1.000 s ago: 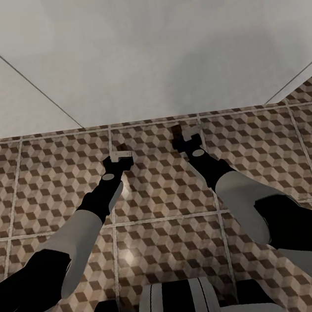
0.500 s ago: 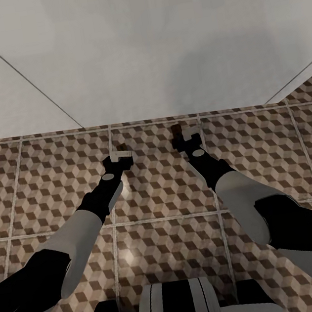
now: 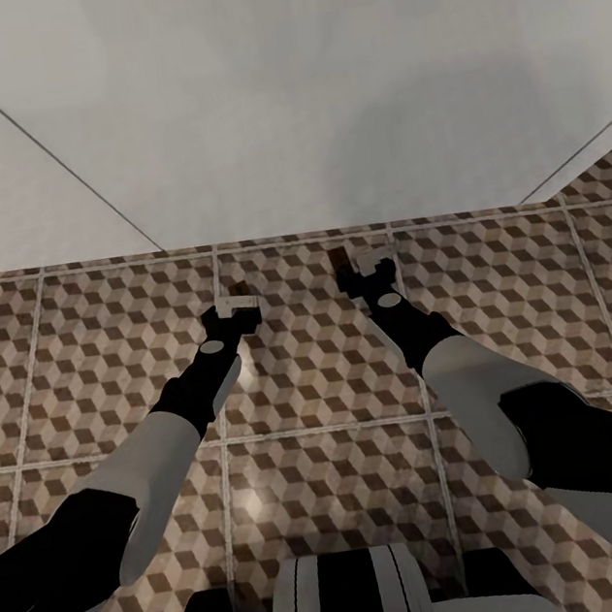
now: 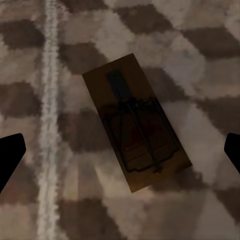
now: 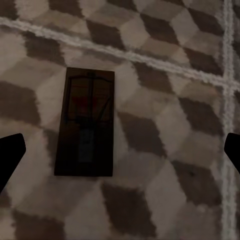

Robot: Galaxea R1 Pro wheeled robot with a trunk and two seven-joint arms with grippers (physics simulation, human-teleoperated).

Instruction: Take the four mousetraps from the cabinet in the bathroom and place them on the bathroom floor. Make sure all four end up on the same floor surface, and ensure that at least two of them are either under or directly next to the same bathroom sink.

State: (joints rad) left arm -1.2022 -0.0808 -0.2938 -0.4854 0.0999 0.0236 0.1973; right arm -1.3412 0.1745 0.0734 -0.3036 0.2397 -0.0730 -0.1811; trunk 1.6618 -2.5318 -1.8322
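Mousetraps are down on the tiles, two of them, one under each arm. From the head camera, the left gripper (image 3: pixel 237 304) sits just left of centre and the right gripper (image 3: pixel 366 263) just right of it, both low over the bathroom floor (image 3: pixel 107 355), with the sink (image 3: pixel 313 89) spreading white across the twelve o'clock half of the picture. From up there each trap is barely a brown sliver poking past a gripper: the left mousetrap (image 3: pixel 241 287) just beyond the left one, the right mousetrap (image 3: pixel 342 258) at the right one's ten o'clock edge.

The wrist cameras give the detail. The left wrist view has its trap (image 4: pixel 136 122) lying flat and skewed across the cube pattern, wire frame and dark plate plain to see, a pale grout line running beside it. Its dark fingertips (image 4: pixel 10 157) stand far out at both edges, spread wide, touching nothing. The right wrist view has its trap (image 5: pixel 86 121) flat and square-on, a faint red patch near one end, grout line just past it. Those fingertips (image 5: pixel 11 150) are likewise parted wide with the trap free between them.
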